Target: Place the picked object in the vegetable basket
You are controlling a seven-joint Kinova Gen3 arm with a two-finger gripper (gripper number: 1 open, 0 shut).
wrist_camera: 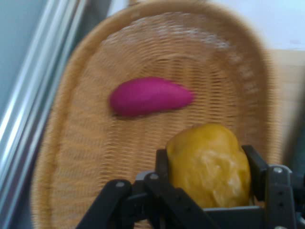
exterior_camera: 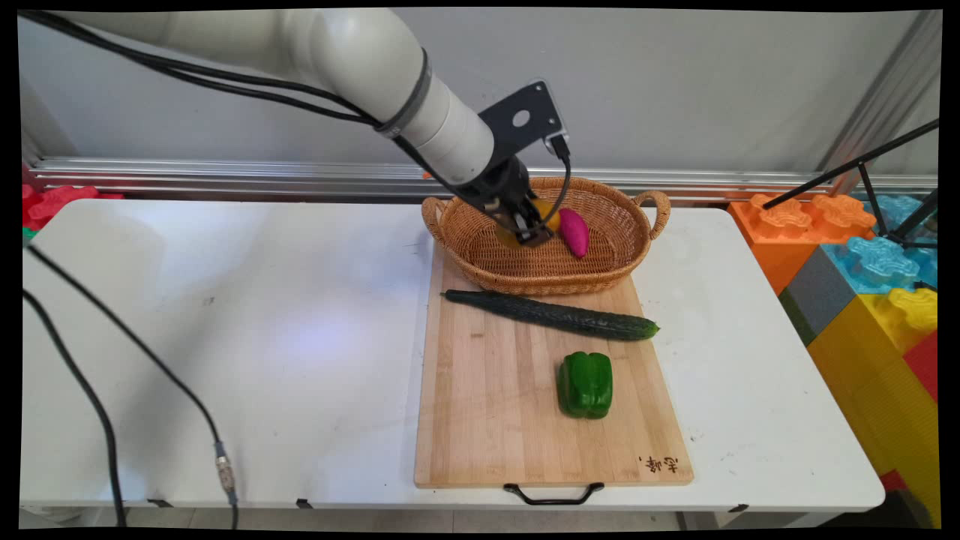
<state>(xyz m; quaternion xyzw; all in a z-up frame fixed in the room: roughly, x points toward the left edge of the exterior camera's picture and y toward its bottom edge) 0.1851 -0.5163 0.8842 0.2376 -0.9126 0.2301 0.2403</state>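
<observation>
My gripper (exterior_camera: 534, 231) (wrist_camera: 207, 164) reaches down into the wicker basket (exterior_camera: 600, 276) (wrist_camera: 71, 157) and is shut on a yellow lumpy vegetable (wrist_camera: 209, 164) (exterior_camera: 550, 214). The hand view has it wedged between both fingers (wrist_camera: 255, 167), above the basket floor. A magenta sweet potato (exterior_camera: 574, 232) (wrist_camera: 150, 97) lies in the basket just beyond it, apart from the gripper.
The basket stands on the far end of a wooden cutting board (exterior_camera: 495, 405). A long cucumber (exterior_camera: 551, 314) lies across the board in front of the basket, a green bell pepper (exterior_camera: 585, 384) nearer. Big toy blocks (exterior_camera: 870, 285) stand right of the table; black cables (exterior_camera: 97, 375) hang at left.
</observation>
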